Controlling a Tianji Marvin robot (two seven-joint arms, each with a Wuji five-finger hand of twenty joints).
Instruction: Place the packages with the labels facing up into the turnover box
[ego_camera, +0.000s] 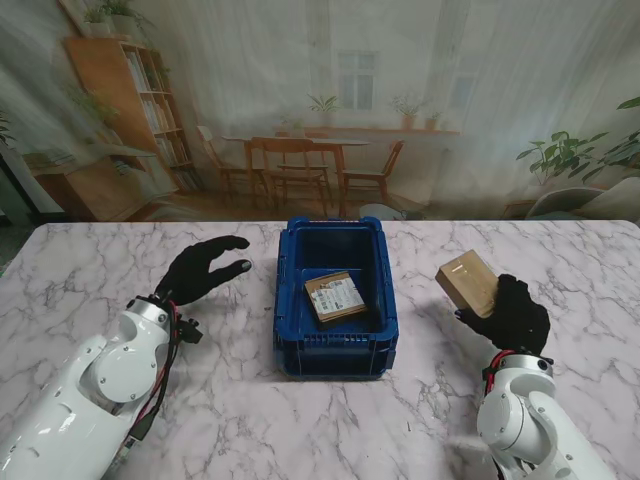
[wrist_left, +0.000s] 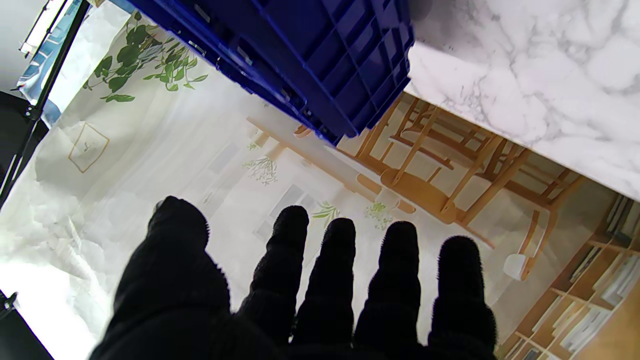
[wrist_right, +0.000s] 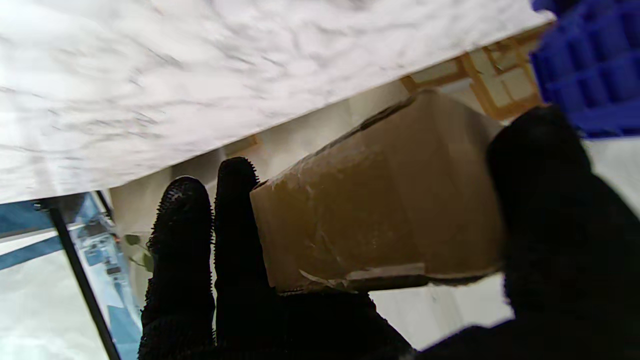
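Left hand: the left hand (ego_camera: 205, 268) hovers over bare marble to the left of the box, black-gloved fingers (wrist_left: 340, 280) spread apart and holding nothing, pointing toward the box's left wall.
Table: the marble table (ego_camera: 90, 270) has open surface on both sides of the box and nearer to me.
Turnover box: the blue turnover box (ego_camera: 291, 330) sits at the table's middle, its long axis running from nearer to me to farther from me; its farther end lies close to the table's back edge.
Package in box: a brown package in the box (ego_camera: 335, 297) lies flat on the floor, white label facing up, long axis turned a little off the box's walls, with free floor on the farther side.
Held package: the held package (ego_camera: 467, 283) is lifted off the table to the right of the box, well apart from its right wall, tilted, a plain brown face toward the stand camera; no label can be seen on it in any view.
Right hand: the right hand (ego_camera: 512, 312) is closed on the held package, thumb on one side and fingers (wrist_right: 235, 235) on the other.
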